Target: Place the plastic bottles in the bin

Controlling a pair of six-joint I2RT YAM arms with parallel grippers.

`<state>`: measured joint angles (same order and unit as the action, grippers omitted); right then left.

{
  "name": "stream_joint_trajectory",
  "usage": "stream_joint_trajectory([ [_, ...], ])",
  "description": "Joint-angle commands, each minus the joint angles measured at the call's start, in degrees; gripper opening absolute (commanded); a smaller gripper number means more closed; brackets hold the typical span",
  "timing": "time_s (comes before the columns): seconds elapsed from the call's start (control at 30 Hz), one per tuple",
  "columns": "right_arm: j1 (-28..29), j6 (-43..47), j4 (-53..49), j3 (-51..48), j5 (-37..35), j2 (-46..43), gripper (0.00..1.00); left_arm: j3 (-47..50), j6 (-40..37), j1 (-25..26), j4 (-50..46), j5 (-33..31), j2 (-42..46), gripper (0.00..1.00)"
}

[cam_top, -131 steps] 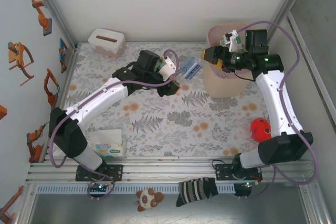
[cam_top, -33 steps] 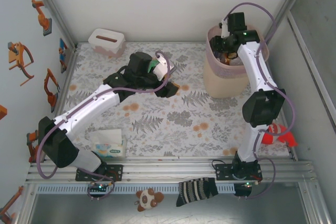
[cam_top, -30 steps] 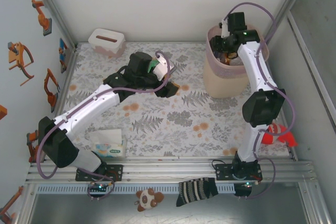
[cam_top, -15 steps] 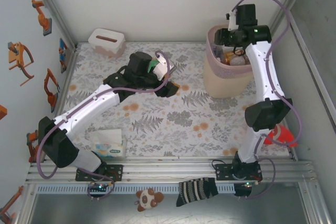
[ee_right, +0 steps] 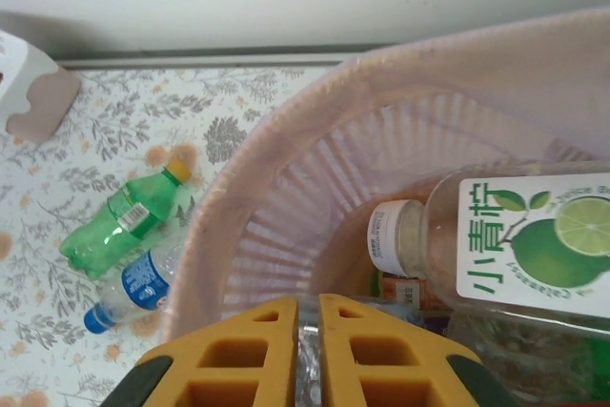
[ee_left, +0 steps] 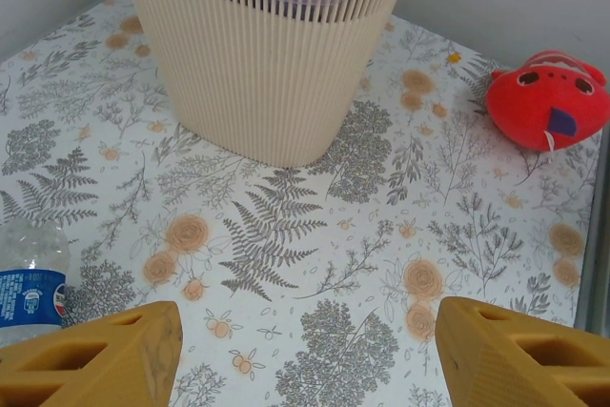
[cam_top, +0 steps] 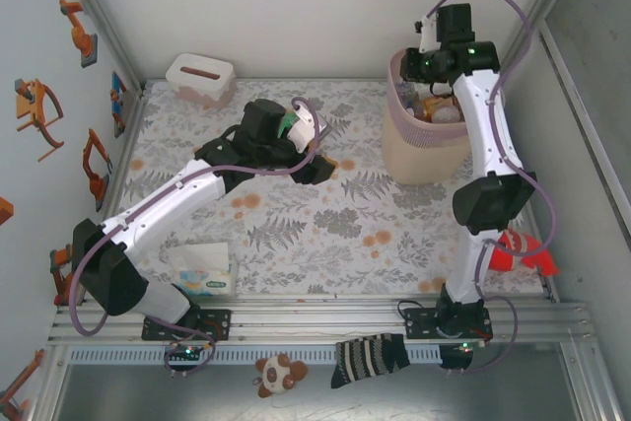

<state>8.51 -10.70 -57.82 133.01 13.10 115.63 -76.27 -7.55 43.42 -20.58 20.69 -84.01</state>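
Left wrist: ribbed beige bin [ee_left: 276, 64] (squarish)

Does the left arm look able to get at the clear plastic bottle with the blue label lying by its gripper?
Probably yes: the left gripper is open, and the clear blue-labelled plastic bottle lies just beside one yellow finger, with only bare floral tabletop between.

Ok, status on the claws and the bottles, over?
Left claw open, empty. Right claw shut over the bin. Lime-label bottle inside; green bottle and blue-label bottle on the table beside it. Nothing blocking the bin.
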Motion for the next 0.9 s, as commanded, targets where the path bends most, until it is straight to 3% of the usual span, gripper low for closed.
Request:
stream_joint_trajectory([
  [0.0,0.19,-0.22,-1.58,-4.02,1.25,0.03,0.11,0.88,0.69,-0.29,0.09,-0.46,2.04,0.70],
  [0.17,0.19,-0.58,2.27,-15.67,-3.12,-2.36,0.10,2.25,1.06,-0.45,1.46,-1.00,2.17,0.70],
  [0.5,0.19,-0.90,-0.84,-7.23,-4.37,-5.08,0.14,2.27,1.45,-0.78,1.53,-1.44,1.86,0.70],
  [0.63,0.01,-0.38,-1.23,-8.03,-7.35,-9.70,0.21,2.35,1.75,-0.88,2.16,-1.18,1.43,0.70],
  [0.87,-0.78,0.18,-5.46,-11.76,-12.18,-15.93,0.22,1.86,1.80,-0.83,2.80,-0.03,0.29,0.70],
])
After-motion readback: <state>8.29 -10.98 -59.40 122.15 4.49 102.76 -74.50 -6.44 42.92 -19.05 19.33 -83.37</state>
